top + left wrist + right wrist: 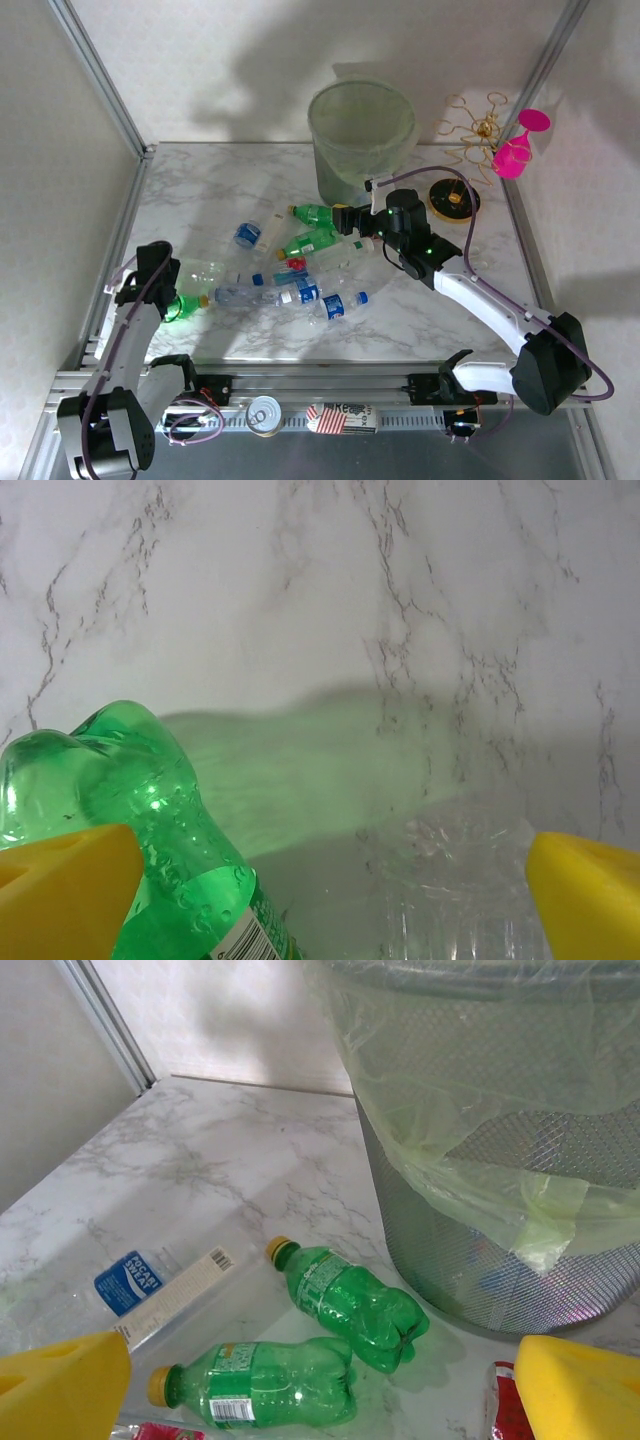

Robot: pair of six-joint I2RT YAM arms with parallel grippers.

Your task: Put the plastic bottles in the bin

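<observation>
Waiting on the bench: the plastic bottles [300, 292] lie on their sides on the bench [200, 190], loosely scattered on the near-left side of the bin [362, 135]. You can count roughly ten.
Bin: it stands upright at the far side, its liner [480, 1160] draped over the rim. From above you see no bottle inside, but the bottom is hard to read through the mesh wall.
Green pair [350, 1300]: these two lie just in front of the bin, the closest bottles to it.
Third green bottle [150, 810]: this one lies farthest from the bin, at the left end of the scatter.
Left jaws: apart and holding nothing, low over that third green bottle. One yellow pad [60, 880] is against its base, and a clear bottle [460, 880] lies by the other pad.
Right jaws: apart and empty, poised over the green pair, near the bin.
Done so far: nothing you can confirm.
Left to do: by the look of it, every bottle you can see needs carrying over, though others may already be in the bin.
</observation>
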